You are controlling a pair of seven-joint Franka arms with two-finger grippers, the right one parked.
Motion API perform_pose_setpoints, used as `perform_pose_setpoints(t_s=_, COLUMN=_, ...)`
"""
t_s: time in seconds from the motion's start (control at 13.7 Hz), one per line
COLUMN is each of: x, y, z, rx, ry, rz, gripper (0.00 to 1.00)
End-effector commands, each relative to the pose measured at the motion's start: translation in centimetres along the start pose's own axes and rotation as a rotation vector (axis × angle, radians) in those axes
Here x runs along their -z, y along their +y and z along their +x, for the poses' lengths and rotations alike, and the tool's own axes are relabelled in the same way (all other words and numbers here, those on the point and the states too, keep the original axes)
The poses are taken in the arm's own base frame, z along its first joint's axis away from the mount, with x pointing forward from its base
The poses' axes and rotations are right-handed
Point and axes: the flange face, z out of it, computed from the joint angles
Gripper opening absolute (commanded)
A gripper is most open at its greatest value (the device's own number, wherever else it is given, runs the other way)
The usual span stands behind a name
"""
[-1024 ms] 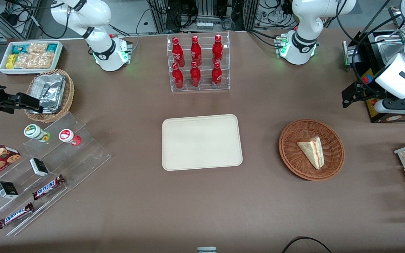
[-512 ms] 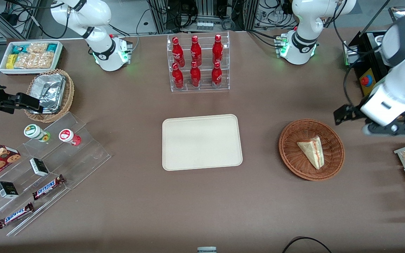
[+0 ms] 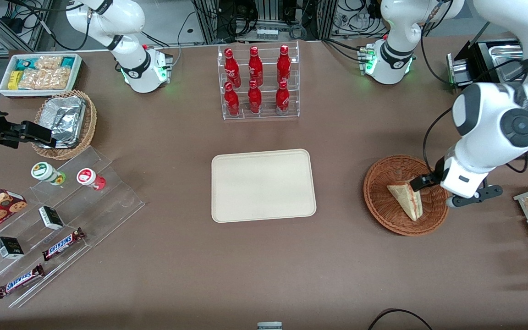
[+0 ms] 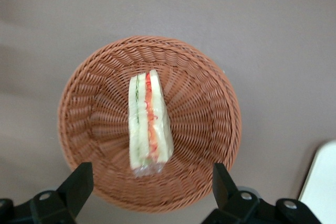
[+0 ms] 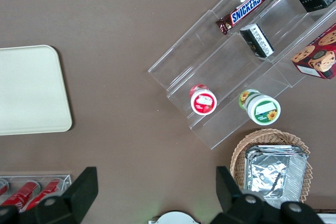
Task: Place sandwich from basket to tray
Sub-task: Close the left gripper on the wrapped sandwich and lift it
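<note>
Gripper (image 4: 149,190): fingers spread wide, holding nothing, above the basket (image 4: 210,129).
Sandwich (image 4: 148,124): lying in the basket.
Tray (image 3: 263,185): well apart from the basket.

The claw (image 4: 149,184) shows only its two dark fingers (image 4: 79,184), their bases cut off by the frame edge, while the arm hides part of the basket (image 3: 385,201) rim.

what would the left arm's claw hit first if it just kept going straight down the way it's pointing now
Most likely the sandwich: the open claw hangs above the basket with the wedge roughly between its fingers. Height above it is unclear.
</note>
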Motion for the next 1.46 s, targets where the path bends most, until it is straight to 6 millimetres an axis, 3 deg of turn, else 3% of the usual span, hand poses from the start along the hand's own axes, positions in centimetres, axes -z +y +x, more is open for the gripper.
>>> perform_pose_setpoints(t_s=0.0, x=-2.5, y=-0.6, z=-1.4, rx=0.134, ry=0.062, rz=-0.025, gripper=1.0)
perform_pose_setpoints(t_s=0.44, x=-9.0, y=-1.8, z=-2.6, rx=0.15, ry=0.071, rz=-0.037, gripper=1.0)
perform_pose_setpoints(t_s=0.95, x=-12.5, y=-2.3, z=-2.4, rx=0.139, ry=0.057, rz=-0.016, gripper=1.0)
perform_pose_setpoints(t_s=1.1, x=-12.7, y=-2.4, z=-2.4, rx=0.14, ry=0.056, rz=-0.015, gripper=0.99)
perform_pose_setpoints(t_s=1.17, x=-12.8, y=-2.3, z=-2.5, rx=0.139, ry=0.054, rz=-0.015, gripper=0.88)
perform_pose_setpoints(t_s=1.24, x=-12.9, y=-2.3, z=-2.5, rx=0.143, ry=0.053, rz=-0.014, gripper=0.61)
perform_pose_setpoints(t_s=1.32, x=-12.9, y=-2.2, z=-2.6, rx=0.141, ry=0.052, rz=-0.013, gripper=0.28)
perform_pose_setpoints(t_s=1.39, x=-12.7, y=-2.3, z=-2.6, rx=0.138, ry=0.052, rz=-0.013, gripper=0.03)
